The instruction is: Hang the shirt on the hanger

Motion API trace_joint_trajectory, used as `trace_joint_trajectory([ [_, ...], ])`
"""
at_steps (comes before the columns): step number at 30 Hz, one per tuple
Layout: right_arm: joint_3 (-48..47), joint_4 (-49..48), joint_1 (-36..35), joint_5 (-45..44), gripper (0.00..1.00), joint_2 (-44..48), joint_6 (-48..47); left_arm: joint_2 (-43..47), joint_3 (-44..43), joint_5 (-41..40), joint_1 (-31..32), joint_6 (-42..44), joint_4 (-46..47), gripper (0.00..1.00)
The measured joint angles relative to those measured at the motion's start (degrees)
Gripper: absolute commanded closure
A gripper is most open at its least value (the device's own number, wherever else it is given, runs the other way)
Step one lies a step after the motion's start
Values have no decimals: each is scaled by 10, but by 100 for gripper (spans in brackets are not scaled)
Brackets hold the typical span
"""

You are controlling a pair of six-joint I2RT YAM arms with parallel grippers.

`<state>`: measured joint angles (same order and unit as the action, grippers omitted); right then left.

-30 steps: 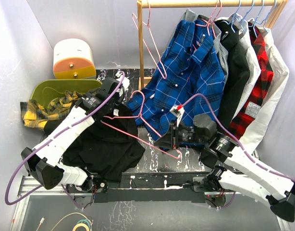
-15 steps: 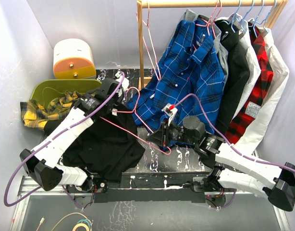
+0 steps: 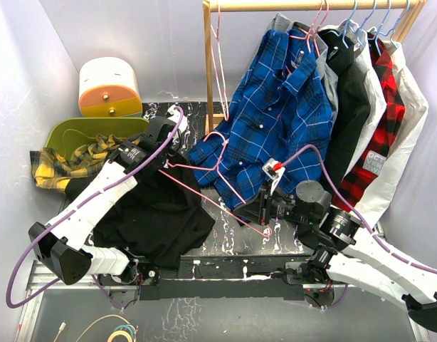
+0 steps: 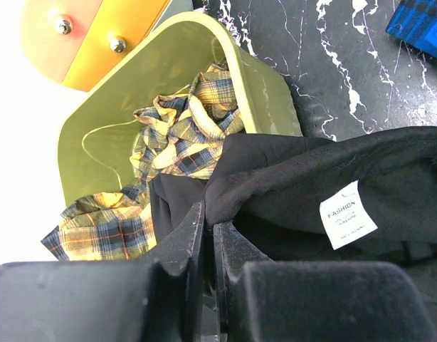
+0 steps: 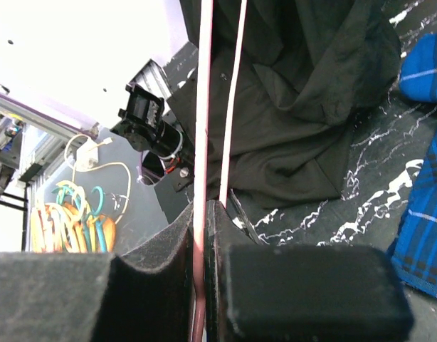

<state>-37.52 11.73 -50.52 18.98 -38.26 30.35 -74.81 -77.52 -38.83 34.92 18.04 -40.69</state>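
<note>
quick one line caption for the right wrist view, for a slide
Right pincer shut on the pink hanger, black shirt heaped on the marbled table beyond

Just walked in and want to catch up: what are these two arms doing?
The left gripper is shut on an edge of the black shirt, which lies bunched on the table. The right gripper is shut on the pink hanger, holding it out toward the shirt. The shirt is not on the hanger yet.
</note>
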Motion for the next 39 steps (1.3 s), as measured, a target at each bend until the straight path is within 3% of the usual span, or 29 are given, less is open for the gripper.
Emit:
trace_joint_trajectory([
  [7,-2,29,0,-16,92,-18,-19,0,-6,9,-3,-7,-16,100],
  [14,-28,-4,0,-9,92,-91,-33,0,-34,48,-3,-26,-51,100],
  [28,-43,-189,0,12,92,-198,-6,0,-69,93,-15,-48,-77,100],
  [39,-40,-403,0,6,92,-317,57,7,-164,181,-59,-79,-122,100],
])
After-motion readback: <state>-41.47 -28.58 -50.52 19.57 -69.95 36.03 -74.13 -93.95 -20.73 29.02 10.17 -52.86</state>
